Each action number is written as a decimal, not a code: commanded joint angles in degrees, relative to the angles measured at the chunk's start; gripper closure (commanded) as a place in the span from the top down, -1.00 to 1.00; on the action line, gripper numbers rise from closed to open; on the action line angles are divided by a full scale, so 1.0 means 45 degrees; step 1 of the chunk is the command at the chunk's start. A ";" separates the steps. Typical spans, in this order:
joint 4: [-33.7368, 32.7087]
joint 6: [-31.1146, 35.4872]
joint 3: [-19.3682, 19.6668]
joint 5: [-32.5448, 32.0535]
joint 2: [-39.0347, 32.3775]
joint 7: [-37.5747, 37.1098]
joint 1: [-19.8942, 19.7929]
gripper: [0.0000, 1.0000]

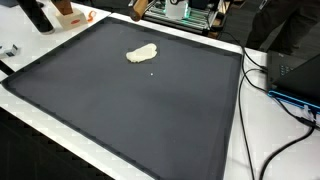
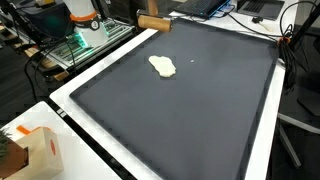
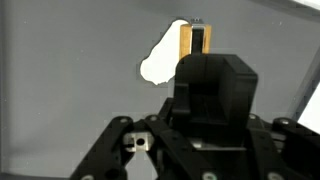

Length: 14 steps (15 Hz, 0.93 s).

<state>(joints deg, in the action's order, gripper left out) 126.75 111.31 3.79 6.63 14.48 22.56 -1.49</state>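
Wrist view, from the left: bare grey mat [image 3: 60,70], then a pale lump [image 3: 158,64] lying flat on it. Just beside the lump's right edge is a small wooden roller [image 3: 188,40] with a dark strip down its middle. The roller shows directly above the tool [image 3: 210,72], whose black housing fills the centre and lower part of the picture. The housing hides the fingertips, so it cannot be told how wide the tool is open, but it is gripping the roller. To the right, a pale strip of worktop [image 3: 312,90] shows past the mat edge. In an exterior view, from the left, the mat [image 1: 120,115] covers most of the worktop [image 1: 252,130]. The lump [image 1: 142,54] lies alone on the far half, well apart from every edge, and a black laptop [image 1: 296,72] with cables stands off the mat at the right. In an exterior view, from the left, a carton [image 2: 40,152] sits on the white worktop [image 2: 70,95] at the near corner. The lump [image 2: 162,66] lies on the far part of the mat [image 2: 200,120], and the roller [image 2: 154,22] shows beyond it at the far edge. The tool itself cannot be made out in either exterior view.
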 commanded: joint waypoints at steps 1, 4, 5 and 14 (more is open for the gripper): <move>-0.0024 -0.0027 0.0112 -0.0033 -0.0002 -0.0031 0.0123 -0.51; 0.0098 0.1041 -0.0396 -0.1554 -0.0229 -0.2636 -0.0161 -0.51; 0.0187 0.1462 -0.0484 -0.1990 -0.0350 -0.3394 -0.0182 -0.51; 0.0627 0.1690 -0.1482 -0.6884 -0.1254 -1.1066 -0.0348 -0.51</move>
<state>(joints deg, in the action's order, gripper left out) 128.79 120.40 -1.10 -18.37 9.28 -18.00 -2.24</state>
